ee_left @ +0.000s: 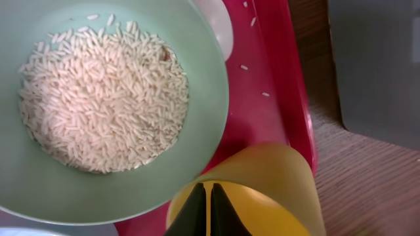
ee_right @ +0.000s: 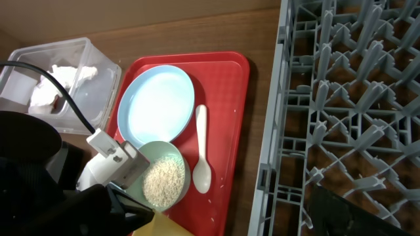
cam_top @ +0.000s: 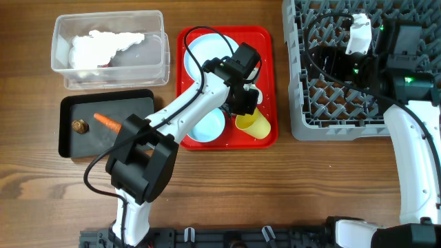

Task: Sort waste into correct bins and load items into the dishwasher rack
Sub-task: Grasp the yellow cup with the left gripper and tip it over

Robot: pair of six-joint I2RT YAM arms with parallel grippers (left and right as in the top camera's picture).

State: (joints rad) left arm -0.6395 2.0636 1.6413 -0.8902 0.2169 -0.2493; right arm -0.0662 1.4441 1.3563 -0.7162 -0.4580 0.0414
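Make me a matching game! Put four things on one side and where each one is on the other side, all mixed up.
Things:
1. carrot piece
2. paper napkins
3. rice
4. white spoon

Places:
A. in the pale green bowl
B. on the red tray
C. in the black tray
D. in the clear tub

Pairs: 1-C, 2-D, 3-A, 4-B

Two bowls (cam_top: 207, 128) (ee_left: 211, 98); apparently one cup (ee_left: 269, 174)
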